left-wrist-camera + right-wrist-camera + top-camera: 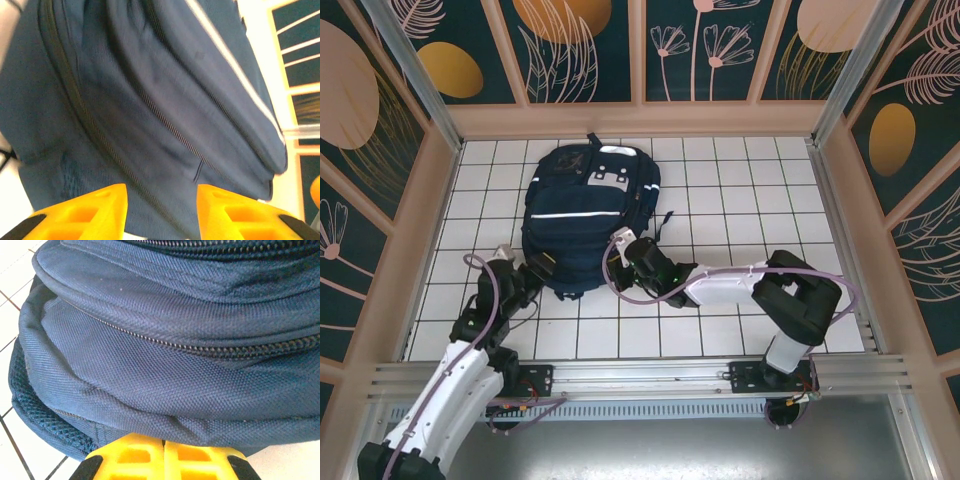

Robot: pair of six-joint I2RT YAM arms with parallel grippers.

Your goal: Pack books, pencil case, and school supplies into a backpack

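Looking down on a large navy-blue fabric backpack (pixel 585 215) with white patches and a thin white stripe, lying flat on the white tiled table (pixel 740 190), left of centre and toward the back wall. At its near left corner, the left gripper (pixel 542 268), yellow fingers (pixel 87 212) held apart, zipped blue fabric showing through the gap between them. At the near edge further right, the right gripper (pixel 623 247), yellow fingers (pixel 135 460) pressed together, tips up against the pack's lower seam; cannot tell whether any fabric is pinched. Both zips (pixel 200 347) in the close views closed.
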